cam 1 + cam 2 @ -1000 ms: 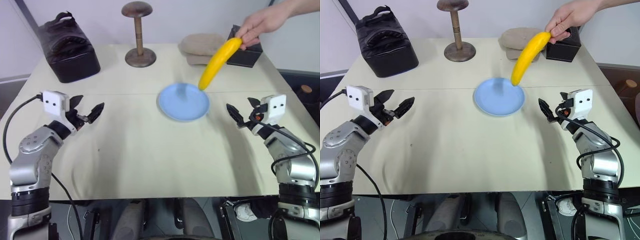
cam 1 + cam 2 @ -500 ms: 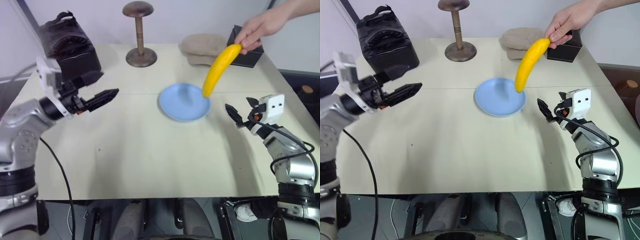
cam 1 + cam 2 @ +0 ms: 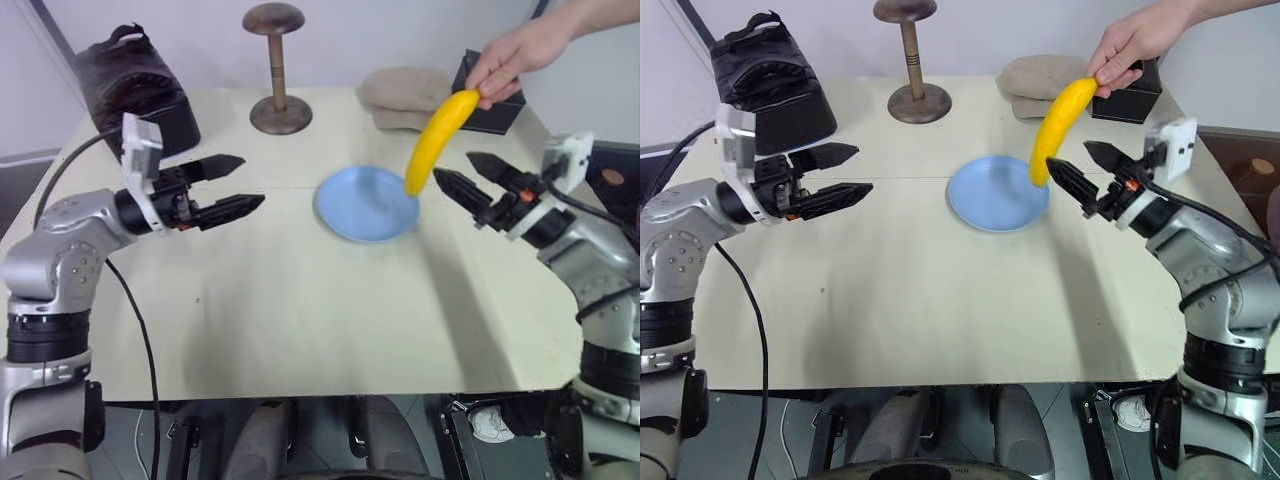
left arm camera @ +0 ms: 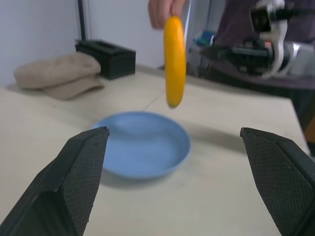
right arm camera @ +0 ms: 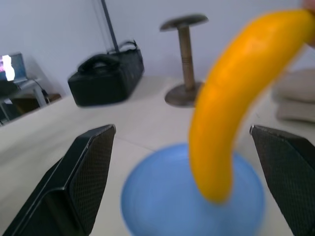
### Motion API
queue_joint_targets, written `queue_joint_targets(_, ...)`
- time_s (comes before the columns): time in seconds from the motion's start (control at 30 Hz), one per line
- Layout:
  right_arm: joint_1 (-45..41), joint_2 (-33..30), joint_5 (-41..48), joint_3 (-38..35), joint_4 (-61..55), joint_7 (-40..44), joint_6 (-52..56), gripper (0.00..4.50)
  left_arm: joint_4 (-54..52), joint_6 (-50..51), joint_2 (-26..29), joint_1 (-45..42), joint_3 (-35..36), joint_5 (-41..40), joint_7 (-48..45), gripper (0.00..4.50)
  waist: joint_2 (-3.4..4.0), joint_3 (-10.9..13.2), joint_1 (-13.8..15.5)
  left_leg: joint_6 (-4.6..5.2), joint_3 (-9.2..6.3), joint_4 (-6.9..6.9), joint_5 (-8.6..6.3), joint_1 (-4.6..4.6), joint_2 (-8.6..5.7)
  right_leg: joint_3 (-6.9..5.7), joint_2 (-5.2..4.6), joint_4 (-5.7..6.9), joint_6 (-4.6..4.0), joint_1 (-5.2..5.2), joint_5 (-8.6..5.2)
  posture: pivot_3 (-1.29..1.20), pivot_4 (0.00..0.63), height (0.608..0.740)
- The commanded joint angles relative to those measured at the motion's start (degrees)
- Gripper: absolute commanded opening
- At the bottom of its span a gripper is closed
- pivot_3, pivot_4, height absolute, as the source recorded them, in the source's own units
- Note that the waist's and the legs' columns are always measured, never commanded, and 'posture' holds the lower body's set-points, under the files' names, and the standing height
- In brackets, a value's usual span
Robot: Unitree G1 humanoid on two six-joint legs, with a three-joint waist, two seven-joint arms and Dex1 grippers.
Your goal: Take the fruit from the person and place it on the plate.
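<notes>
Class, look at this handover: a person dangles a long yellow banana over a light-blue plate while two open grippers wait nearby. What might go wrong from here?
1. The long yellow banana hangs by its top end from the person's hand; the right gripper, fingers open, may knock it aside instead of straddling it.
2. Released too early, it could drop onto the round light-blue plate and roll off.
3. The open left gripper points toward the plate and could get in the way.

Black bag (image 3: pixel 135 90), wooden stand (image 3: pixel 277 70) — beige cap (image 3: pixel 405 92), black box (image 3: pixel 492 105).
</notes>
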Motion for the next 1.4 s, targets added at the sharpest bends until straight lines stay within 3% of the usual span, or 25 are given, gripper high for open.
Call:
queue_joint_targets(0.03,-3.3,1.3,-3.2,2.8,3.7,0.5,-2.9,4.50,-1.0,-2.4,1.0,-0.7,-0.9,2.2,-2.0,4.48,0.00,0.0,0.0,0.00,0.01,-0.02,0.00,-0.01,-0.01,0.00,-0.01,-0.03,0.01,0.00,0.01,0.00,0.150,0.740)
queue_joint_targets(0.57,-15.3,6.7,-12.3,6.6,25.8,4.9,-13.7,4.50,-5.8,-1.5,1.2,2.2,1.0,2.4,0.5,4.48,0.01,0.0,-0.2,0.03,0.01,-0.09,-0.02,-0.03,-0.01,0.01,0.02,-0.15,0.17,-0.04,0.15,0.00,0.150,0.740)
queue_joint_targets(0.7,-16.0,7.1,-13.6,6.3,27.3,5.2,-15.9,2.69,-6.5,-1.4,1.5,3.0,1.1,2.5,0.9,4.50,0.02,0.0,-0.1,0.03,0.01,-0.09,-0.02,-0.04,-0.02,0.01,0.02,-0.15,0.17,-0.04,0.15,0.00,0.150,0.740)
queue_joint_targets(0.77,-16.0,7.3,-13.6,6.2,27.0,5.4,-16.1,1.57,-6.6,-1.4,1.6,3.0,1.1,2.5,1.0,4.50,0.02,0.0,-0.1,0.03,0.02,-0.09,-0.02,-0.04,-0.02,0.01,0.01,-0.15,0.17,-0.04,0.15,0.00,0.150,0.740)
queue_joint_targets(0.8,-15.9,7.3,-13.5,6.2,26.6,5.5,-16.1,1.46,-6.7,-1.4,1.6,3.1,1.1,2.4,1.1,4.50,0.02,0.0,-0.1,0.03,0.02,-0.09,-0.02,-0.04,-0.02,0.01,0.01,-0.15,0.17,-0.04,0.15,0.00,0.150,0.740)
queue_joint_targets(0.97,-16.2,7.0,-14.2,7.8,25.6,7.0,-15.1,1.46,-6.7,-1.4,1.7,3.2,1.2,2.5,1.3,4.50,0.02,0.0,-0.2,0.03,0.02,-0.09,-0.02,-0.04,-0.02,0.01,0.02,-0.15,0.17,-0.04,0.15,0.00,0.150,0.740)
queue_joint_targets(1.13,-18.9,7.3,-18.4,16.2,25.4,13.8,-14.6,1.46,-5.4,-2.4,2.9,3.1,0.3,4.6,0.6,4.50,0.05,0.0,-0.6,0.03,0.03,-0.11,-0.02,-0.02,-0.01,0.01,0.06,-0.10,0.17,-0.09,0.16,0.00,0.150,0.740)
queue_joint_targets(1.27,-27.8,7.6,-27.0,27.8,38.1,26.6,-19.0,1.46,-5.1,-3.0,2.7,3.2,-0.1,5.2,0.5,4.50,0.08,0.0,-0.8,0.03,0.12,-0.11,-0.02,-0.02,0.00,0.05,0.09,-0.02,0.16,-0.17,0.17,0.00,0.150,0.740)
queue_joint_targets(1.4,-35.8,9.0,-33.6,32.1,54.0,31.9,-27.9,1.46,-5.8,-2.6,1.6,3.5,0.8,4.2,1.7,4.50,0.07,0.0,0.0,0.02,0.10,-0.11,-0.01,-0.02,-0.04,0.02,0.15,-0.03,0.17,-0.14,0.18,0.00,0.150,0.740)
